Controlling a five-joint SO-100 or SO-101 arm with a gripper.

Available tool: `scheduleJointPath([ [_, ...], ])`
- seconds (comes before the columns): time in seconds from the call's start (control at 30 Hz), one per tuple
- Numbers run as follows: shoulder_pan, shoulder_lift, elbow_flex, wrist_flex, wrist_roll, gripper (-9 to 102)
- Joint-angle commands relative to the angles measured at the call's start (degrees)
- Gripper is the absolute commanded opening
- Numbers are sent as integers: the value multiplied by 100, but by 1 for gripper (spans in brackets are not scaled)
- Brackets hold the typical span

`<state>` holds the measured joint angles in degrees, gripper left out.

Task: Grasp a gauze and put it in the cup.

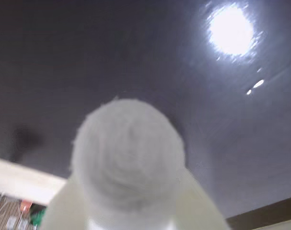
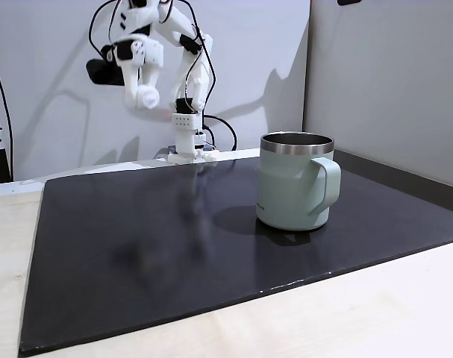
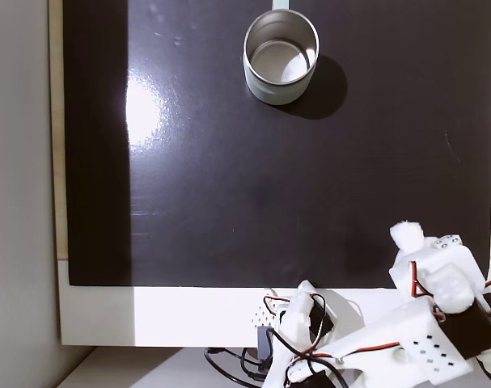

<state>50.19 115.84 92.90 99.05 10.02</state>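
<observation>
The gauze (image 1: pixel 128 148) is a fuzzy white roll that bulks large in the wrist view, clamped between my pale fingers (image 1: pixel 61 208). My gripper (image 1: pixel 130 187) is shut on it and raised high above the table. In a fixed view the gauze (image 2: pixel 147 97) hangs at the gripper (image 2: pixel 144 91) tip, far left of and behind the cup (image 2: pixel 289 194). From above, the gauze (image 3: pixel 407 234) and gripper (image 3: pixel 410 246) sit at the mat's near right corner. The sage-green cup (image 3: pixel 260 82) stands upright near the far edge, its steel inside bare.
A black mat (image 2: pixel 136 239) covers most of the light wooden table (image 2: pixel 360 313). The arm's white base (image 2: pixel 186 145) and cables stand at the mat's back edge. A grey partition (image 2: pixel 390 82) rises behind the cup. Bright lamp glare (image 3: pixel 144 113) lies on the mat.
</observation>
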Motion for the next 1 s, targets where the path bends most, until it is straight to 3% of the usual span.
scheduleJointPath([
  [0.0,-448,-62,-686,53,211,0],
  [0.5,-2777,-2646,-3999,369,1556,0],
  [0.97,-4412,-4421,-6108,272,1608,0],
])
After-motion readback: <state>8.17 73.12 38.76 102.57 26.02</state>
